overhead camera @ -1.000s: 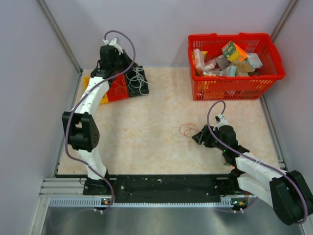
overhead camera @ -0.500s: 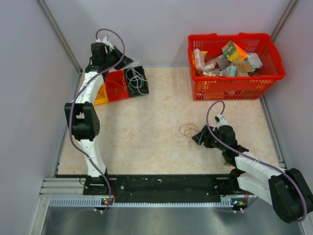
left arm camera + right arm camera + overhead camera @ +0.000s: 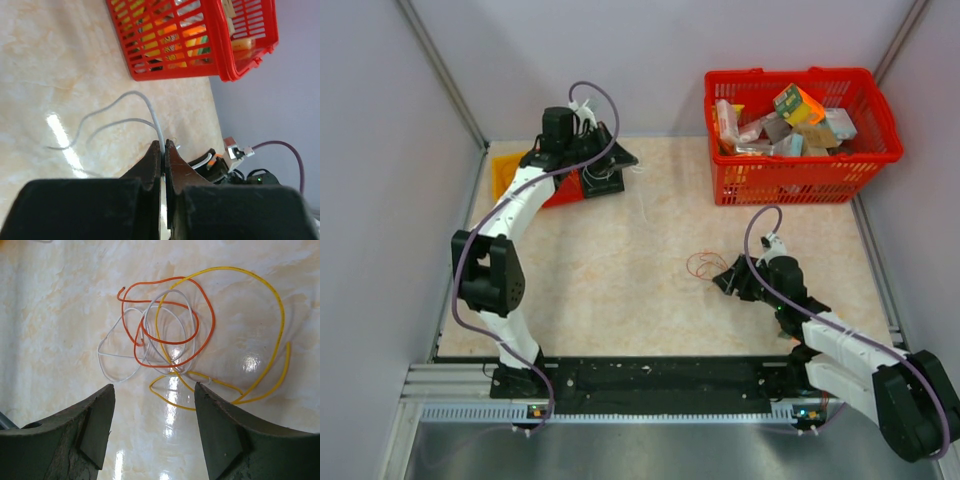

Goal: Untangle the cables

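I've a thin white cable [image 3: 150, 106] pinched in the left gripper [image 3: 164, 146]; the spread right gripper [image 3: 153, 390] next needs one strand of the orange-white-yellow snarl [image 3: 172, 342]

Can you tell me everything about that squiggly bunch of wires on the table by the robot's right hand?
The bunch is three thin, bendy wires looped through one another: an orange wire, a white wire and a longer yellow wire that swings out widest. They look smooth and plastic-coated. The bunch lies flat and loose on the shiny beige table. Nothing grips it: the right gripper sits just before it, jaws open, not touching.
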`<state>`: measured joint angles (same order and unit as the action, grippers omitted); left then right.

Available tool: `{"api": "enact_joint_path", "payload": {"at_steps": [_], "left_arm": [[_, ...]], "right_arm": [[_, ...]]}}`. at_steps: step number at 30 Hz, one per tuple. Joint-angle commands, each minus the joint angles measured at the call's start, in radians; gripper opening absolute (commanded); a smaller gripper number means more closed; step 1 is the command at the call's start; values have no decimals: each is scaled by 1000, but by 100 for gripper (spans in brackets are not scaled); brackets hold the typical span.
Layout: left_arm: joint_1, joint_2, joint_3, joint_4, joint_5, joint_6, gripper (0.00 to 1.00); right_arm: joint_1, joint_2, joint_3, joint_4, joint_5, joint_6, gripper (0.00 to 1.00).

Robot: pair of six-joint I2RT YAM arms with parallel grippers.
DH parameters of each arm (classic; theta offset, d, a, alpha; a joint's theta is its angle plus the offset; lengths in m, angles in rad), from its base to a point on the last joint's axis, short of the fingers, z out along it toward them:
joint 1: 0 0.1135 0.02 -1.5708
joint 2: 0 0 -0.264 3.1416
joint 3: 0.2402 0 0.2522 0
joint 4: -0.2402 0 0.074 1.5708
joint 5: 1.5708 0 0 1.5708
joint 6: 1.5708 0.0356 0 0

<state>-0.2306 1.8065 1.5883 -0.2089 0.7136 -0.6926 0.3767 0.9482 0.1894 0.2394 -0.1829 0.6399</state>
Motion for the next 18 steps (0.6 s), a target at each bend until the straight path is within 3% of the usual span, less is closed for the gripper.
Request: {"api": "enact_joint_path", "payload": {"at_steps": [1, 7, 11, 18], "left_arm": [[39, -49, 131, -89, -69, 102, 0], [45, -12, 266, -104, -147, 168, 0], [79, 106, 410, -182, -174, 196, 0], [146, 284, 499, -213, -221, 228, 0]], "right_arm": [[-10, -20, -4, 26, -4, 3, 64], [-9, -12, -4, 29, -4, 1, 64], [-9, -6, -4, 35, -3, 0, 64], [-9, 15, 2, 41, -9, -3, 64]]}}
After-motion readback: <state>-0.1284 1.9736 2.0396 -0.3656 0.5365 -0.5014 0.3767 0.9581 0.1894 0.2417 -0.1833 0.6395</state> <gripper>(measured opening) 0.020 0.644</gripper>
